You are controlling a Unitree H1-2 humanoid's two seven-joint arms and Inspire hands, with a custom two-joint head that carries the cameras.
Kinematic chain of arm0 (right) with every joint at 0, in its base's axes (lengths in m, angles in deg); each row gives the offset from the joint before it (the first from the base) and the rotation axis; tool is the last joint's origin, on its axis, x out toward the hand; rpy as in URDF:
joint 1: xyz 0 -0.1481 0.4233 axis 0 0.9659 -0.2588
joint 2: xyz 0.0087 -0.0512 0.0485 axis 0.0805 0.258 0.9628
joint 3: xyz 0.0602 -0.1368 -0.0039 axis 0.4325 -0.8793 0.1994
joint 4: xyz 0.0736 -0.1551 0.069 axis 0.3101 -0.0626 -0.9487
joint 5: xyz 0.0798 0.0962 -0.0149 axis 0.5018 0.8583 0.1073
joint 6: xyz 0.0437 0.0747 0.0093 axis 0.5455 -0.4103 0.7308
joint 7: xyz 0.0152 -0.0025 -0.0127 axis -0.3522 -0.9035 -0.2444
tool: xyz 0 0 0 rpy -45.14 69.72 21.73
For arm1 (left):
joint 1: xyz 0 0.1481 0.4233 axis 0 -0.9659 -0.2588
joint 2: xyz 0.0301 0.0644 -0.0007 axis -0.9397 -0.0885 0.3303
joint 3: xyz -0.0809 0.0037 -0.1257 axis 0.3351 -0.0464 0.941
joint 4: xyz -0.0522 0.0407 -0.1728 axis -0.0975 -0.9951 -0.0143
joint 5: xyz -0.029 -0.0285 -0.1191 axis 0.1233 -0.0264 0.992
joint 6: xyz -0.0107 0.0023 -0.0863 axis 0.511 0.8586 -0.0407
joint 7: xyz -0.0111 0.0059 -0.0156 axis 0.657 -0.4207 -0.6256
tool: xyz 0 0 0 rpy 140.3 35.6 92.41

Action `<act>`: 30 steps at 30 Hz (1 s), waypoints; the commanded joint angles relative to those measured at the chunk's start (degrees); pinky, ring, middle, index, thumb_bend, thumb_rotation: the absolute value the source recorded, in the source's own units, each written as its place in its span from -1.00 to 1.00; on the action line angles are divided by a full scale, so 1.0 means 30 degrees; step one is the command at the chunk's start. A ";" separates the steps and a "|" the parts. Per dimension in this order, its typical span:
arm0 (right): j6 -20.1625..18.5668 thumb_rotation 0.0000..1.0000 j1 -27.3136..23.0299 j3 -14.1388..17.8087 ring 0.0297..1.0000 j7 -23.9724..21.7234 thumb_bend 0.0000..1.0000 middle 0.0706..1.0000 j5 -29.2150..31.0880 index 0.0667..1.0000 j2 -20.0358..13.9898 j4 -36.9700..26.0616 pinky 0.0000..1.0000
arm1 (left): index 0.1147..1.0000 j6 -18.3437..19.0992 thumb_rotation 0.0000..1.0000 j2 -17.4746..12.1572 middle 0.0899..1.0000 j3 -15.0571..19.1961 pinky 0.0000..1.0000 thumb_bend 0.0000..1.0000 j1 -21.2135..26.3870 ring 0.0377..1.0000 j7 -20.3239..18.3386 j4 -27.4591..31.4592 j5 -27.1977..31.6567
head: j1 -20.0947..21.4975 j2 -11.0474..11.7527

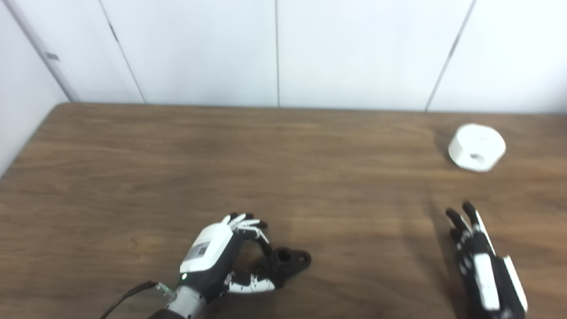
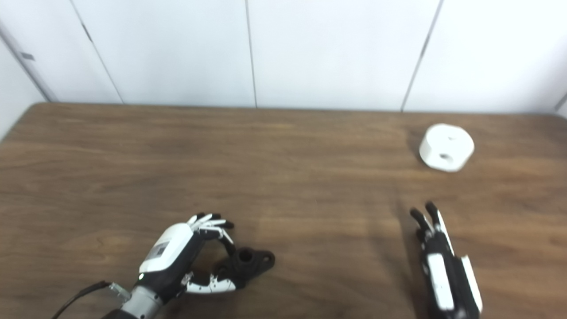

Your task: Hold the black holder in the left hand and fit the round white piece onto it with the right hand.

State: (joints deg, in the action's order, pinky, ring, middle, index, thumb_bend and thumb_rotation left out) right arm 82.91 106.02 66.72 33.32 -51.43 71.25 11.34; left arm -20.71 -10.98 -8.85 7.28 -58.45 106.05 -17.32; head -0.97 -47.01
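Hand positions first: we see the left hand (image 1: 221, 252) low near the front edge of the worktop (image 1: 177, 155), its white-shelled back turned up and its wrist entering from the bottom left. Its fingers (image 1: 248, 226) curl over from above while the thumb reaches in from below, and together they close around the near end of the black holder (image 1: 285, 261). The holder is resting on the surface. The right hand (image 1: 480, 261) lies at the lower right, turned on its edge, with fingers (image 1: 463, 219) extended, slightly spread and pointing away from us; it grips nothing.

We note that the holder is a dark, matte, lumpy part with a round socket on top and a flat lug with a hole at its far end. The round white piece (image 1: 476, 146) is a smooth, squat cylinder with a small hole in its side wall. It sits at the far right, well apart from both hands. The worktop is brown wood-grain laminate, backed by plain white wall panels (image 1: 354, 53).
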 commanded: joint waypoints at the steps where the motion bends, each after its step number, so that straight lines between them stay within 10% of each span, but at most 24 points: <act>1: -0.0167 0.78 0.0168 -0.0097 0.98 0.0178 0.07 0.84 0.0051 0.95 0.0865 -0.0999 1.00 | -0.16 -0.0560 -0.90 0.0138 0.60 -0.0429 0.97 0.04 -0.0162 0.84 -0.0253 0.0097 0.0143 | 0.0104 -0.0342; 13: -0.1748 0.77 -0.0060 -0.0305 0.97 0.0657 0.09 0.84 -0.0090 0.94 0.0868 -0.2204 1.00 | -0.16 -0.1384 -0.90 0.0069 0.62 -0.1807 0.99 0.04 -0.0296 0.84 -0.0617 -0.0314 -0.0739 | 0.0518 -0.1617; 30: -0.2057 0.74 0.0080 -0.0167 0.97 0.0917 0.10 0.83 0.0131 0.93 0.0946 -0.2500 1.00 | -0.16 -0.2307 -0.90 0.0368 0.63 -0.2523 1.00 0.04 -0.0398 0.86 0.0228 -0.1499 -0.1611 | 0.1130 -0.1281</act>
State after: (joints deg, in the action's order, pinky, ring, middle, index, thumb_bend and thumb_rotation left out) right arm 76.01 105.90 65.93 35.61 -51.54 71.27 6.61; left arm -26.76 -9.93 -15.26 6.95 -56.35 103.06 -21.88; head 1.85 -51.33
